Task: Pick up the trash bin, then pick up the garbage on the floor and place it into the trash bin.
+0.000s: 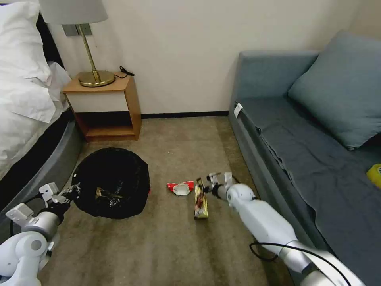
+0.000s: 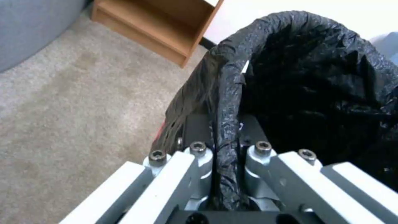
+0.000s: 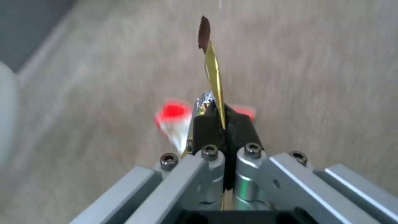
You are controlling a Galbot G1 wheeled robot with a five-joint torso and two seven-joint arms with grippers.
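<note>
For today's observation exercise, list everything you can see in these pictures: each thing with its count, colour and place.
trash bin: 1, black bag liner, on carpet by the bed, rim clamped by left end effector
snack wrapper: 1, brown-gold, pinched in right end effector, hanging
packet: 1, white with red ends, on carpet between bin and wrapper
nightstand: 1, wooden, against wall
lamp: 1, brass base, on nightstand
bed: 1, white linen, left
sofa: 1, blue-grey, right
cushion: 1, blue-grey, on sofa
left end effector: 1, shut
right end effector: 1, shut
</note>
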